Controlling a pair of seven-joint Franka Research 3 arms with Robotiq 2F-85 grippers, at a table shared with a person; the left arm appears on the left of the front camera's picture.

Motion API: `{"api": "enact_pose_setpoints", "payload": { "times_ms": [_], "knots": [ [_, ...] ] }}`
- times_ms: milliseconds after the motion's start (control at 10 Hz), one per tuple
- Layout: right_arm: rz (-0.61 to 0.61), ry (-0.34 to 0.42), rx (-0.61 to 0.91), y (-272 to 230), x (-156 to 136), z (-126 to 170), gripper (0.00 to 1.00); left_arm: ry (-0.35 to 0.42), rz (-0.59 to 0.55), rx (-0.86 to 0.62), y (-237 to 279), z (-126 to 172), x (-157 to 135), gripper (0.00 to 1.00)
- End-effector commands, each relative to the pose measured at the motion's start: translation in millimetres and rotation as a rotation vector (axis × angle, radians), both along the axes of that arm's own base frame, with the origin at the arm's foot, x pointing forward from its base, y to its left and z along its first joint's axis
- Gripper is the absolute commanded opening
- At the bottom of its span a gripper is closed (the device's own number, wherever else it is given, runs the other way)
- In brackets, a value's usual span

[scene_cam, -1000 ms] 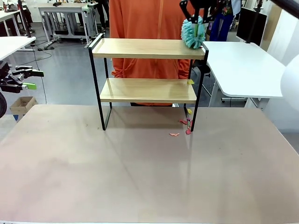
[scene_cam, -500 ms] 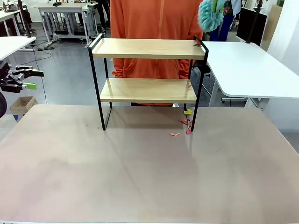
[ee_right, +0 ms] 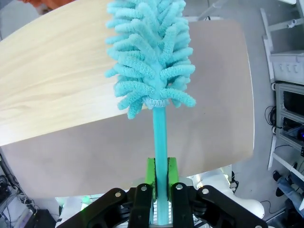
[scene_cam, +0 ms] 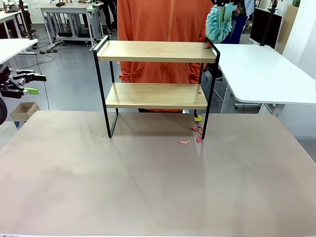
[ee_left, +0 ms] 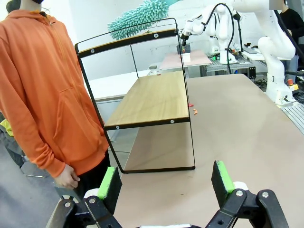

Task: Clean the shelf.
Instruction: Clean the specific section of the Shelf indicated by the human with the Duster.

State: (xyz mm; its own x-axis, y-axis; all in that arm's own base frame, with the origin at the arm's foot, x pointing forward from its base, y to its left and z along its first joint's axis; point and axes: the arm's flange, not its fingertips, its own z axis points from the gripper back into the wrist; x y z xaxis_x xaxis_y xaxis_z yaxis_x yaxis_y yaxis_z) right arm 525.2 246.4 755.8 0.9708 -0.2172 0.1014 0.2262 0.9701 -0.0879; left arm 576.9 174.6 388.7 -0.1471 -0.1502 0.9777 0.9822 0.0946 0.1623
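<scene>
Your right jaws [ee_right: 160,183] gripped the duster [ee_right: 151,57] above the shelf [scene_cam: 157,51] to sweep it; your left jaws [ee_left: 166,183] gaped empty.

The shelf [scene_cam: 156,84] stands at the far middle of the table [scene_cam: 148,187], its 2 boards one above the other. A person [scene_cam: 163,29] stands behind it. A duster [scene_cam: 218,22] hangs above its right end. Small scraps [scene_cam: 190,136] lie on the table by its right front leg.
</scene>
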Motion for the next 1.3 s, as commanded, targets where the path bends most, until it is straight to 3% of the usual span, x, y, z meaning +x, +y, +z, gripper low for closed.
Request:
{"api": "enact_pose_setpoints", "payload": {
  "times_ms": [0, 600, 900, 1200],
  "knots": [
    [0.0, 0.0, 0.0, 0, 0, 0, 0.13, -0.004, 0.0, -0.003, 0, 3, -2, 1.0],
    [0.348, -0.163, 0.128, -38, -70, 35, 0.13, -0.004, 0.0, -0.003, 0, 3, -2, 1.0],
    [0.627, -0.13, 0.312, -56, -129, 43, 0.13, -0.004, 0.0, -0.003, 0, 3, -2, 1.0],
    [0.844, -0.045, 0.347, -41, -182, 3, 0.13, -0.004, 0.0, -0.003, 0, 3, -2, 1.0]
  ]
}}
